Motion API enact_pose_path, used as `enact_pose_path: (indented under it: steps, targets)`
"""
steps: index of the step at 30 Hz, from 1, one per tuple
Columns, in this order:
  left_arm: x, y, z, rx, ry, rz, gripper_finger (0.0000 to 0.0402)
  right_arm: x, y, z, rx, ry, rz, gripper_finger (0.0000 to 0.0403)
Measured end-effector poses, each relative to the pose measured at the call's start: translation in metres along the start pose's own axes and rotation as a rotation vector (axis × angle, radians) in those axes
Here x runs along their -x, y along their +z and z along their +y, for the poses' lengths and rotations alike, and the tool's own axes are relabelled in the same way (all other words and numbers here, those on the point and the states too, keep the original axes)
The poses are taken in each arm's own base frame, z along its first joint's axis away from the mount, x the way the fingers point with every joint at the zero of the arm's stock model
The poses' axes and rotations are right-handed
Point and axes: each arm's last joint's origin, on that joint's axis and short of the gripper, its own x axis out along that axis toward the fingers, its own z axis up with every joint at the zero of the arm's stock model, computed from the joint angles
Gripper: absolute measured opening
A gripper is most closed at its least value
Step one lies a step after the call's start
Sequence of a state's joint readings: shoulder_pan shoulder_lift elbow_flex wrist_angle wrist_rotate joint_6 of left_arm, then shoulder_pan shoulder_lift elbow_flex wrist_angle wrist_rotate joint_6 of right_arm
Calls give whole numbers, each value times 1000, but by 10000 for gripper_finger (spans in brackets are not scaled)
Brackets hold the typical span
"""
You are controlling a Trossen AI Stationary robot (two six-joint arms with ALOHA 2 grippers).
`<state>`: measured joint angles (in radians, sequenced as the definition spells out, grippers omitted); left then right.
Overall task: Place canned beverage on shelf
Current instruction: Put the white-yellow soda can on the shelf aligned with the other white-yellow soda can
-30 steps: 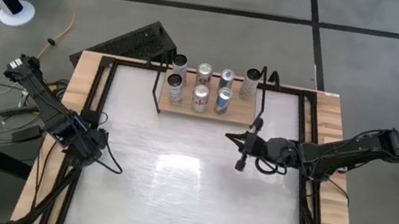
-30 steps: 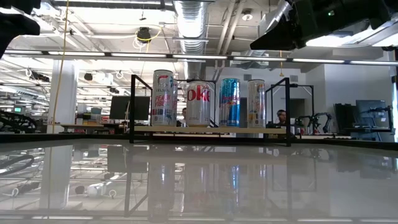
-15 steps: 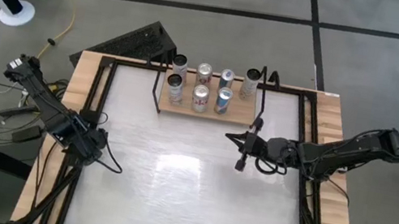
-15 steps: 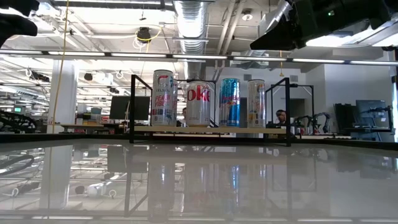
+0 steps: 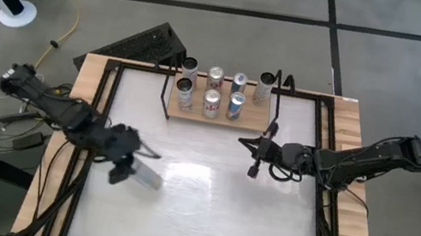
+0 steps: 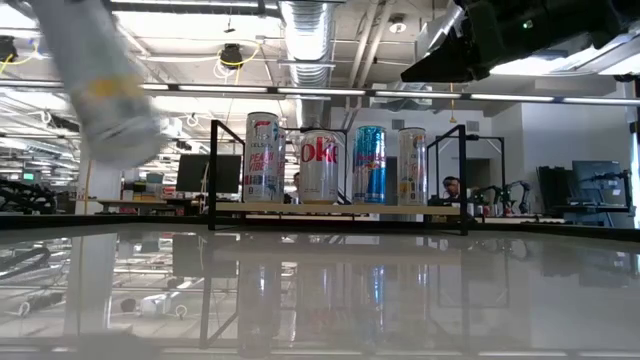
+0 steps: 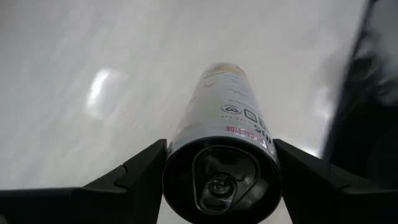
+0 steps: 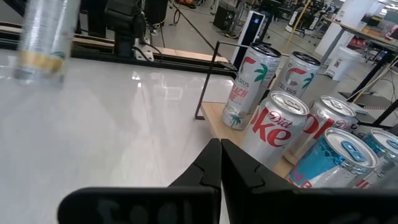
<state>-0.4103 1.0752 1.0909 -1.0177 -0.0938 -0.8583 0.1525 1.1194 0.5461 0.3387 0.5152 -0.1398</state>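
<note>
Gripping a can [image 5: 146,177] by its top end, the left end effector [image 5: 125,169] holds it steeply tilted, base pointing down and a little right.

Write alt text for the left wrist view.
The left tool grips a slim pale can between its two dark fingers, the can's pull-tab end facing the camera. The can points out over the white tabletop, and a dark blurred shape fills one edge.
</note>
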Motion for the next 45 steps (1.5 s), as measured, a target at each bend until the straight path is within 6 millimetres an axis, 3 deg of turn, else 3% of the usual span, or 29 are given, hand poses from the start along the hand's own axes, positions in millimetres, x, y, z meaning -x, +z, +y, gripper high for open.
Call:
enact_pose_path:
  steps: [13,20,27,31,35,45]
  targets:
    - [-67,102,-21,-62,170,199,238,0,0,0,-8,0,0,27]
    - [-85,144,-27,-11,279,270,238,0,-2,0,2,2,19,27]
    - [-100,156,-24,25,311,364,239,0,-2,0,10,2,22,27]
    - [-110,155,-22,28,331,388,281,0,-2,0,12,2,22,27]
    - [-113,156,-22,26,327,380,312,0,-2,0,12,2,21,27]
    - [-109,158,-23,-27,307,360,320,0,-3,0,13,-1,25,27]
